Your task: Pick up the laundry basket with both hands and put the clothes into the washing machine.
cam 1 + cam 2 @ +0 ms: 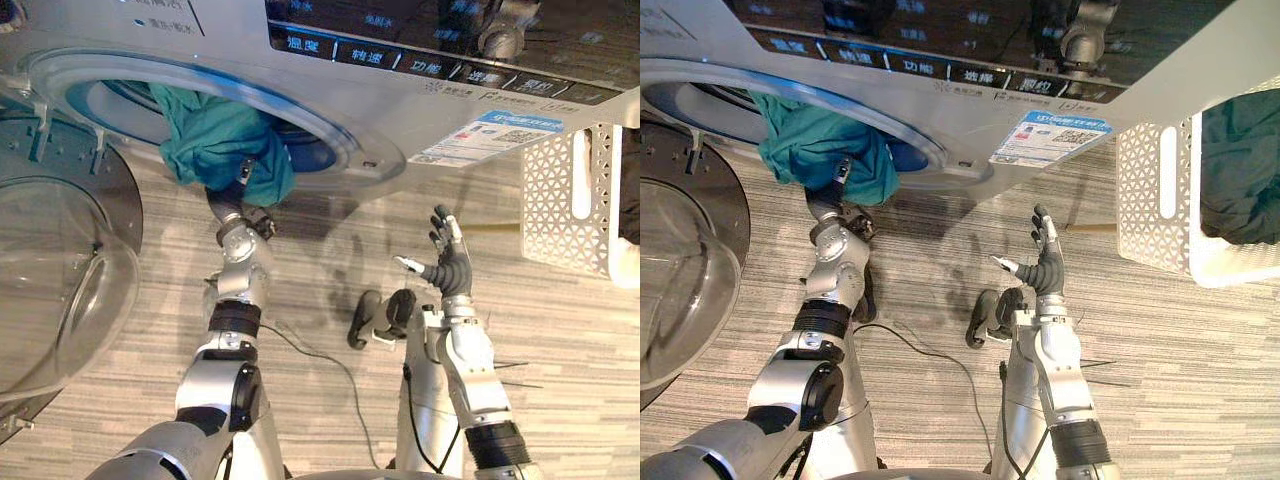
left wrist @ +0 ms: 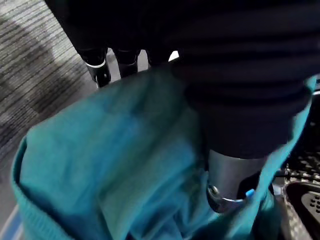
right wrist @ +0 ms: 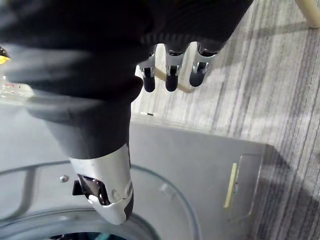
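A teal cloth (image 1: 215, 140) hangs half out of the washing machine's round opening (image 1: 335, 140). My left hand (image 1: 232, 205) is at the cloth's lower edge, pressed up against it. In the left wrist view its fingers (image 2: 100, 67) reach behind the cloth (image 2: 115, 165), which lies bunched between them and the thumb. My right hand (image 1: 450, 262) is raised in front of the machine, open and holding nothing, and its fingers (image 3: 170, 75) are straight. The white perforated laundry basket (image 1: 1150, 200) stands on the floor to the right, with a dark green cloth (image 1: 1240, 160) inside it.
The machine's glass door (image 1: 60, 290) hangs wide open at the left, close to my left arm. The control panel (image 1: 420, 65) runs along the machine's top. Striped grey floor (image 1: 330, 260) lies between the machine and the basket.
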